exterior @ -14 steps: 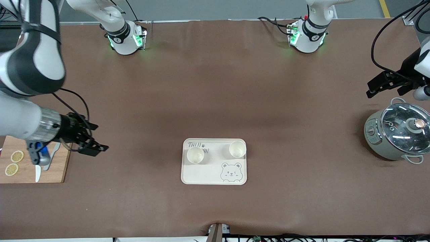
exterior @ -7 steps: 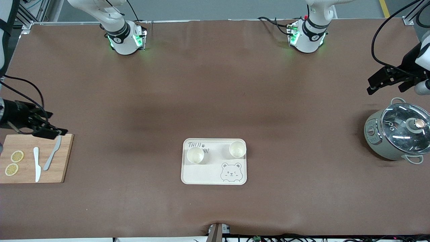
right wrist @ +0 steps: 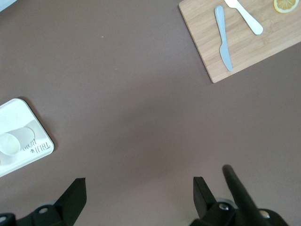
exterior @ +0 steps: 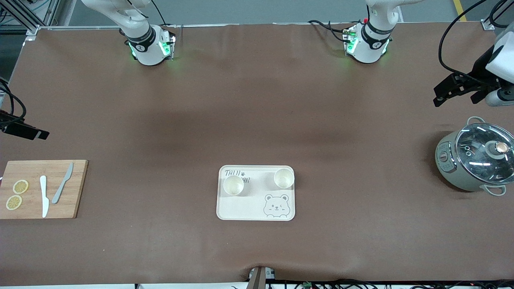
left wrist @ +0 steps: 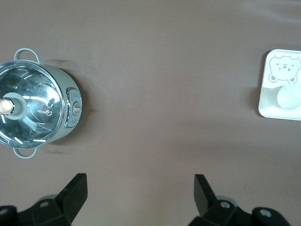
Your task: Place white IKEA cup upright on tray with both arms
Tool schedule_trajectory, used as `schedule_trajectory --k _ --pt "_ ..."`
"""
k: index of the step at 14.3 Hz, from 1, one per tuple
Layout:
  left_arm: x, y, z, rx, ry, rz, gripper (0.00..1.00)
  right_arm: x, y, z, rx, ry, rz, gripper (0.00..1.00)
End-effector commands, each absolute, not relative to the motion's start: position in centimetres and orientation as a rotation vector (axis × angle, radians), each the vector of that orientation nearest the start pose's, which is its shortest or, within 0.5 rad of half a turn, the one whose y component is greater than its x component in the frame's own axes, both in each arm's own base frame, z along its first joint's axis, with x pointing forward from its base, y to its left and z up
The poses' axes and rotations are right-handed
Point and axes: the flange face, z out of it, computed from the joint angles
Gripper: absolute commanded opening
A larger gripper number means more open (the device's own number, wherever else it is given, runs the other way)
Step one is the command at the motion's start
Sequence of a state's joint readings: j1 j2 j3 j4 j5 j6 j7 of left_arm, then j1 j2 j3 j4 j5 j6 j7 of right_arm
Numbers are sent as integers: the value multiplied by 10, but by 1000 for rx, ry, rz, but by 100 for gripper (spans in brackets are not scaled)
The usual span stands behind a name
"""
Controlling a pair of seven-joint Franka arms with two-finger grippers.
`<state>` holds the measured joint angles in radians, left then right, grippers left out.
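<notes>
The cream tray (exterior: 245,206) with a bear face lies in the middle of the table, near the front camera. Two white cups stand upright on it: one (exterior: 233,186) toward the right arm's end, one (exterior: 284,178) toward the left arm's end. The tray also shows in the left wrist view (left wrist: 265,101) and in the right wrist view (right wrist: 33,153). My left gripper (exterior: 439,98) is open and empty, up over bare table by the pot. My right gripper (exterior: 28,132) is open and empty, up over bare table by the cutting board.
A grey-green pot with a glass lid (exterior: 476,160) stands at the left arm's end. A wooden cutting board (exterior: 78,200) with two knives and lemon slices lies at the right arm's end. Both arm bases stand along the table's edge farthest from the front camera.
My right gripper has pulled back toward the table's end and risen. My left gripper has drifted slightly. The cups and tray have not moved.
</notes>
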<state>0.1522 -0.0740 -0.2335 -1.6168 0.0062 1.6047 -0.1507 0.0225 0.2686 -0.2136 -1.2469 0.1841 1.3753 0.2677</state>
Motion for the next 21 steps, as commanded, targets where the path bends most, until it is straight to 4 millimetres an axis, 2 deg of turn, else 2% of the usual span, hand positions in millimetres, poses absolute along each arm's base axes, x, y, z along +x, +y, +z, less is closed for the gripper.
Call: schedule_trajectory --k 1,2,4,8,9,12,15,16,18,21 --pt "522 -49 645 -3114 -101 -114 100 589 -77 617 -2978 464 190 100" --pt "522 -49 646 -3114 -101 -117 100 581 -81 621 -2975 438 183 100" --pt "522 -49 647 -3114 -99 -119 100 568 -74 626 -2971 418 166 100" --pt "522 -47 646 -3114 -96 -117 100 572 -45 620 -3025 342 120 100" --pt "522 -47 646 -3114 -96 -117 100 567 -46 623 -3057 333 119 100" --pt "523 -47 644 -3114 -96 -112 100 542 -51 614 -3053 319 71 100" --pt "522 -48 642 -3113 -94 -102 100 532 -70 611 -3056 159 45 100" --pt "522 -49 642 -3114 -92 -102 100 534 -70 618 -3061 139 33 100" --pt "524 -48 640 -3115 -92 -98 100 534 -74 659 -3089 156 -32 100" --pt "526 -47 640 -3117 -91 -95 100 532 -64 660 -3102 146 60 100"
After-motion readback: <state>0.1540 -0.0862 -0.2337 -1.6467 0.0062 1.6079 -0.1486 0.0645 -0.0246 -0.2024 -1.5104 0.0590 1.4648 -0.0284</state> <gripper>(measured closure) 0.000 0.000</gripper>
